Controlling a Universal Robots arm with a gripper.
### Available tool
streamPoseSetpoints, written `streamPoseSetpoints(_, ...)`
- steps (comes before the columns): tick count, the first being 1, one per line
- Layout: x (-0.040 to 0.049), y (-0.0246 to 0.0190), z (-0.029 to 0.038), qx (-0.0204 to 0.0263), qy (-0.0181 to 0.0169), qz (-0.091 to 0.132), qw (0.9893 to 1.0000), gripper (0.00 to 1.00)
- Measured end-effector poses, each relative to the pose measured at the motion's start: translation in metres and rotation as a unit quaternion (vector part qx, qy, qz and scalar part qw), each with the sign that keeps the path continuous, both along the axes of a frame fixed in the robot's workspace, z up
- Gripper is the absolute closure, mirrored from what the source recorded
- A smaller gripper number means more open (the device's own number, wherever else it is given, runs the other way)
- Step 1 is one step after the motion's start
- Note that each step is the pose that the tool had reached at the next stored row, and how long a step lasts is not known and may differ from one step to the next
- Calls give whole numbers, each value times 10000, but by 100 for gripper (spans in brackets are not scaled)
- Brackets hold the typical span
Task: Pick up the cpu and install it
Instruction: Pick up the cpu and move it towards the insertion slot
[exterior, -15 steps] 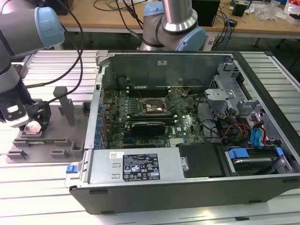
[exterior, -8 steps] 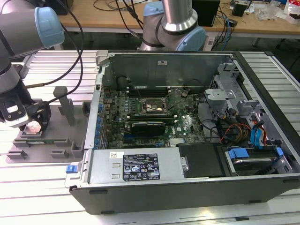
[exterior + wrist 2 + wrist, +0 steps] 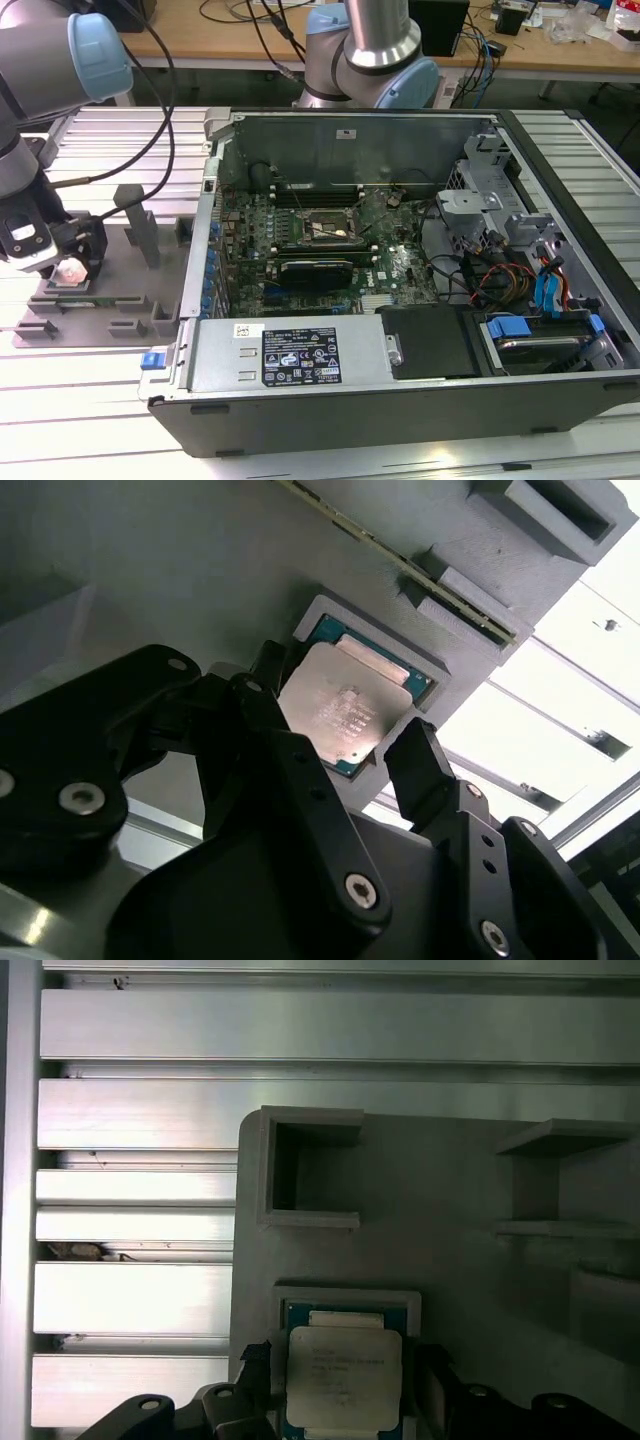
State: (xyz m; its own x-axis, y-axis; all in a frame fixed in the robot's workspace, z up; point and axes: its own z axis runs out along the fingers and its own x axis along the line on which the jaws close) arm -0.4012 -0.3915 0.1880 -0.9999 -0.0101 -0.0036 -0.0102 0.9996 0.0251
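While the gripper (image 3: 340, 713) stands open astride the cpu (image 3: 345, 718), holding nothing, treat the cpu as probably light, rigid, slick-topped and fragile; grip opposite edges only.

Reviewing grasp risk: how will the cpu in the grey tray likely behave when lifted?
The cpu looks thin and rigid, so probably light and unbending. Its shiny metal lid may be slippery. Lying flat in a recess of the fixture tray, it shouldn't roll.

The silver-grey tubular arm (image 3: 30, 50) carries light-blue joint caps (image 3: 100, 55) and black cables (image 3: 172, 85); its matte black angular hand (image 3: 340, 705) shows silver screws (image 3: 360, 888).
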Motion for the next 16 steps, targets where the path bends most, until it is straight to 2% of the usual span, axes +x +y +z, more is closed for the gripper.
streamPoseSetpoints(7,-4,1,0,0,-1,-1,10000,32)
streamPoseSetpoints(9,-4,1,-1,0,-2,-1,10000,34)
streamPoseSetpoints(10,-4,1,-1,0,-2,-1,10000,41)
streamPoseSetpoints(16,-5,1,10,1,-2,-1,10000,41)
